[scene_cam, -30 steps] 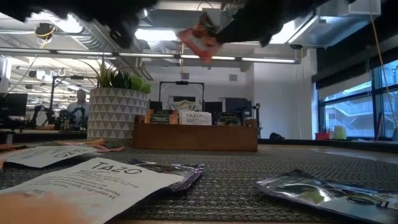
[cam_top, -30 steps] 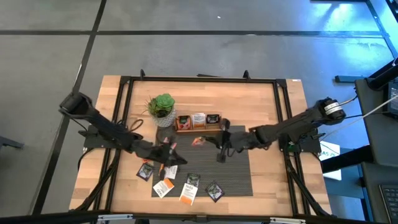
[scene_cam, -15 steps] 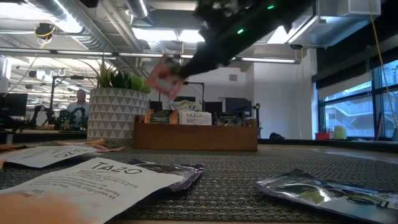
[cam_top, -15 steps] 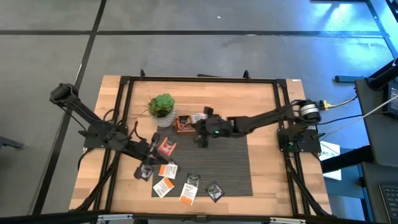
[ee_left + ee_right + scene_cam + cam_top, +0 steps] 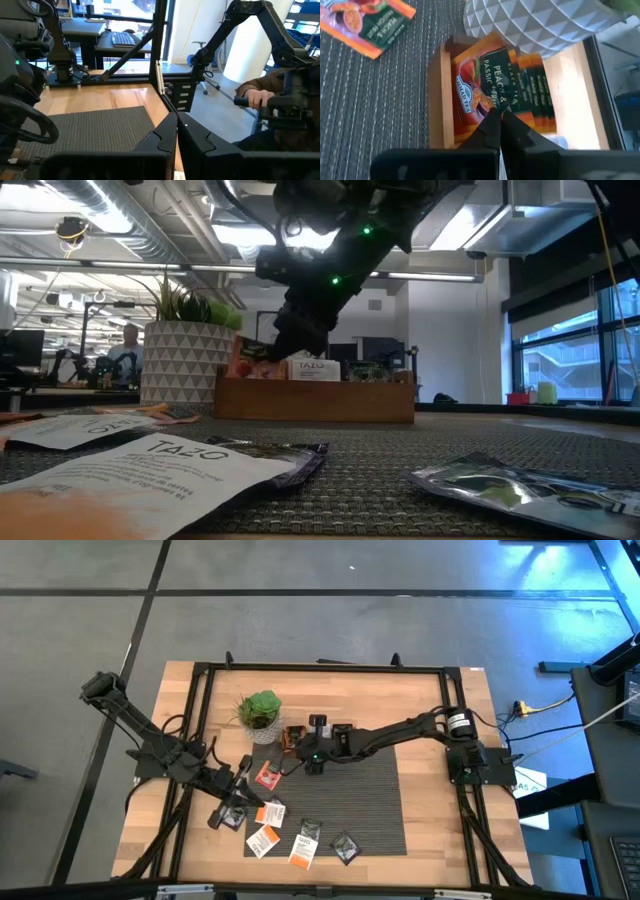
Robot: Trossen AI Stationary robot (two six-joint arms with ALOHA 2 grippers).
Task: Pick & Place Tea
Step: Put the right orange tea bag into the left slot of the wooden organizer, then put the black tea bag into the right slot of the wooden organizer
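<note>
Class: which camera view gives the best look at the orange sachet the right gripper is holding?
The right wrist view: the orange sachet is in the middle of it, print readable, pinched by the right gripper over the wooden tray. The low view shows a sliver; the high view hides it; the left wrist view misses it.

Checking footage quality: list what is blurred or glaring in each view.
Low view: the nearest white sachet is soft, ceiling lights glare. Right wrist view: the right gripper is blurred, the orange sachet sharp. Left wrist view: bright windows.

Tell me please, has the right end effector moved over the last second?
Yes: the right end effector travelled from mid-mat to the wooden tray end nearest the potted plant, holding an orange sachet.
</note>
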